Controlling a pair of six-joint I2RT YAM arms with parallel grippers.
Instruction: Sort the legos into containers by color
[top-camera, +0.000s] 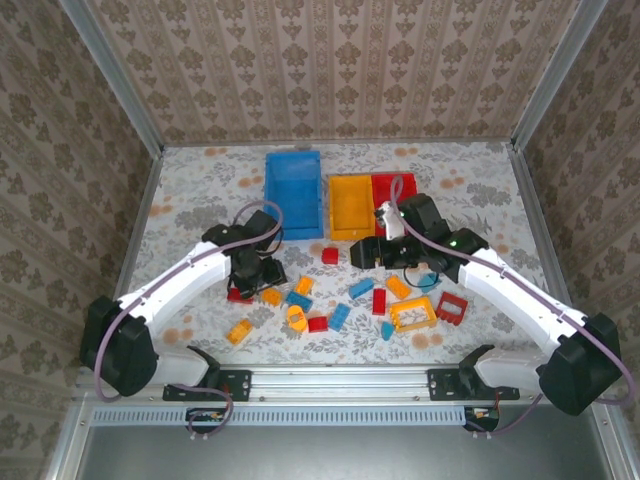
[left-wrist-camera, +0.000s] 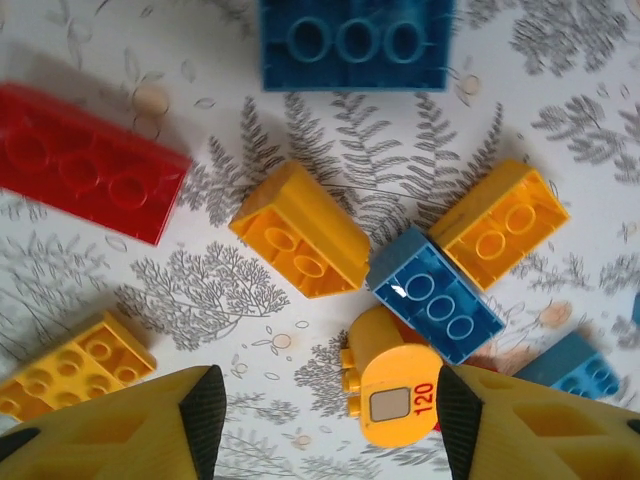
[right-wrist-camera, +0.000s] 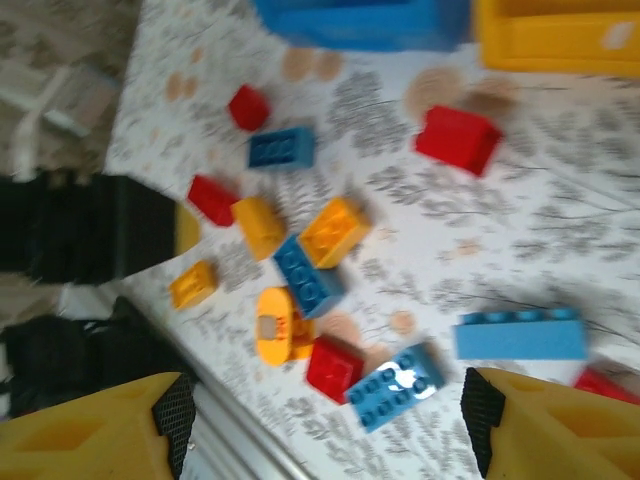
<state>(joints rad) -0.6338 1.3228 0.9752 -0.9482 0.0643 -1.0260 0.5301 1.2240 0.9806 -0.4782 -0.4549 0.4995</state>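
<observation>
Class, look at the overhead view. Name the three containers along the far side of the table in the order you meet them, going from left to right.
blue bin → yellow-orange bin → red bin

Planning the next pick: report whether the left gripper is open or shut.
Open. The left gripper has its fingers apart, with bare table and a loose round orange piece between them.

A covering printed with grey ferns and orange flowers is lying over the bench (top-camera: 200, 190). Damask wallpaper is lining the far wall (top-camera: 330, 70) and both side walls. A metal rail (top-camera: 340, 383) is running along the near edge.
</observation>
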